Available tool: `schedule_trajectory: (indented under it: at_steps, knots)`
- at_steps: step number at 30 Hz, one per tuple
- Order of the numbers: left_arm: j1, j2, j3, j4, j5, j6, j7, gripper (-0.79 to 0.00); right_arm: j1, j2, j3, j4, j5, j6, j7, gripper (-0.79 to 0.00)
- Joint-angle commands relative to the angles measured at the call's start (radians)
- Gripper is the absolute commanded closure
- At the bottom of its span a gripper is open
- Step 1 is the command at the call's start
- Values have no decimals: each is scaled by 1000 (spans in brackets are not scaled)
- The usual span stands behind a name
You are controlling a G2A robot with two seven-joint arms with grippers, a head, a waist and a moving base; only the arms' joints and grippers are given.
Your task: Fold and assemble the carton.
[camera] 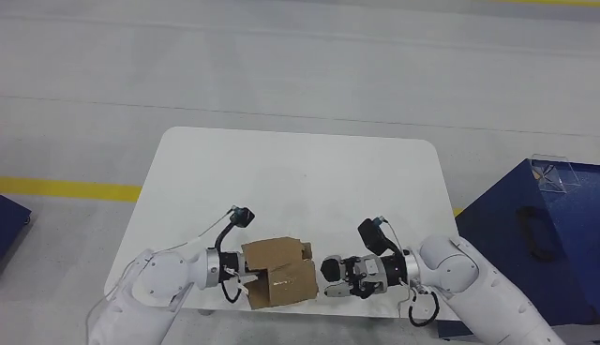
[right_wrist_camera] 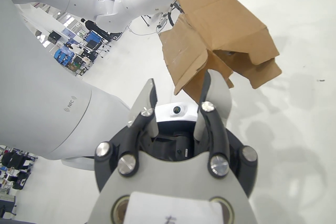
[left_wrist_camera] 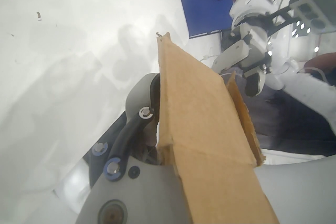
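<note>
Carton: We find the brown cardboard carton [camera: 279, 270] at the near edge of the white table [camera: 300, 172], between the two grippers. It is partly formed, and its end flaps [right_wrist_camera: 183, 59] are splayed open.
Left gripper: The left gripper [camera: 246, 276] is clamped on a carton panel at the end away from the other arm. We see one finger [left_wrist_camera: 155, 89] pressed flat against the cardboard, while the panel hides the other.
Right gripper: The right gripper [right_wrist_camera: 180, 79] is partly open, holds nothing and sits just beside the open end.
Obstruction: The loose flaps stand between the right gripper and the carton's interior. One fingertip [right_wrist_camera: 211, 78] overlaps a flap edge, and we cannot confirm contact.
Surroundings: A blue cabinet [camera: 525, 228] stands beside the table on the right arm's side.
</note>
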Motion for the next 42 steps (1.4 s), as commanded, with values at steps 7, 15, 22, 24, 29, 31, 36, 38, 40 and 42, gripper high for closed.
schedule_trajectory:
  at_steps: [7, 15, 22, 24, 29, 31, 36, 38, 40, 42]
  knots:
    - [0, -1, 0, 1, -9, -1, 7, 0, 0, 0, -1, -1, 1, 1, 1, -785]
    - [-103, -51, 46, 156, -652, 615, -44, 0, -39, 25, 162, 47, 103, -7, -159, -785]
    - [-208, -86, 143, 267, -778, 745, -24, 0, -46, 36, 200, 86, 172, -7, -132, -785]
    - [-208, -86, 143, 267, -778, 745, -24, 0, -46, 36, 200, 86, 172, -7, -132, -785]
    - [-178, -94, 156, 222, -831, 739, 22, 0, -53, 35, 241, 97, 95, 32, -201, -785]
    - [-171, -95, 160, 209, -838, 732, 45, 0, -54, 33, 268, 110, 4, 55, -252, -785]
    - [-153, -101, 177, 167, -831, 670, 103, 0, -68, 14, 287, 102, -330, 180, -450, -785]
    - [-139, -103, 181, 152, -826, 628, 135, 0, -70, 6, 268, 101, -412, 206, -490, -785]
    - [-132, -104, 189, 141, -813, 615, 166, 0, -67, -2, 248, 106, -455, 208, -517, -785]
    - [-128, -106, 194, 133, -811, 605, 186, 0, -57, -10, 233, 119, -483, 214, -534, -785]
